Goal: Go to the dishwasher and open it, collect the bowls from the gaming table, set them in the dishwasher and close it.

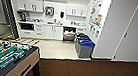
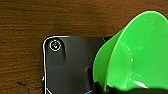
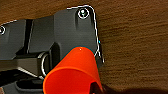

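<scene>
Head view: a kitchenette lies ahead across a strip of dark brown carpet (image 1: 93, 74) and a pale tiled floor (image 1: 56, 48). White cupboards (image 1: 51, 32) run under a counter along the back wall, with more white cupboards (image 1: 31, 5) above. In that lower row, the built-in dishwasher (image 1: 69, 34) stands open toward the counter's right end, its dark inside showing and its door folded down. Just to its right stand two waste bins, the nearer one grey with a blue lid (image 1: 85, 48), the one behind it dark with a green lid (image 1: 82, 38). Papers hang on the white wall (image 1: 96, 14) to the right; no writing on them can be read. At the lower left corner stands one table-football table with a green field, rods and tan wooden sides (image 1: 7, 59).

Left wrist view: one bright green translucent plastic bowl (image 2: 135, 55) sits tilted at the left pincer (image 2: 110, 88), its rim meeting the dark pincer parts. Whether the pincer is pinching it cannot be told. Brown carpet lies beneath.

Right wrist view: one orange plastic bowl (image 3: 75, 72) is seen at the right pincer (image 3: 96, 87), over the same brown carpet. Again the grip cannot be made out. No brand or label shows on either bowl.
</scene>
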You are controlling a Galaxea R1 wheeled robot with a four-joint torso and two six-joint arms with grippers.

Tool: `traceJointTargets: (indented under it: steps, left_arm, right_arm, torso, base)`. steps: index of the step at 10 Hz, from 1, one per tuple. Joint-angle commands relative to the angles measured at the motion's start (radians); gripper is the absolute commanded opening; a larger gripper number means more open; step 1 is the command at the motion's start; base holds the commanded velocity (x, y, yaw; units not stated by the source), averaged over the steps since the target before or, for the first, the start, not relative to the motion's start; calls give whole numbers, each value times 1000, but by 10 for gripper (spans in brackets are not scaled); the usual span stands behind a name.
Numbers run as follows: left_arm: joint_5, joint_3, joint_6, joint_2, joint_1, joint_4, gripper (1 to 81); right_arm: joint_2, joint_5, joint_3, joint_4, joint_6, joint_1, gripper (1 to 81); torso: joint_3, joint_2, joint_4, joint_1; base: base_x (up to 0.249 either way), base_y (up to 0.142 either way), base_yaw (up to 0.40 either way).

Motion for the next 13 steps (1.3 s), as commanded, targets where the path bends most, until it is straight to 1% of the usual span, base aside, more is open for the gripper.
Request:
traceJointTargets:
  steps: [1,4,13]
  left_arm:
    - [29,10,3,-15,-40,10,10]
    - [29,10,3,-15,-39,10,10]
    - [29,20,3,-23,-38,10,10]
  right_arm:
    - [-27,-49,-8,-4,-5,33,10]
    - [-27,-49,-8,-4,-5,33,10]
    - [-26,-49,-8,-4,-5,31,10]
  torso:
    - [0,0,0,0]
    - [0,0,0,-1]
    - [0,0,0,-1]
  base:
    - [179,-77,0]
    - [180,-76,0]
    - [180,0,0]
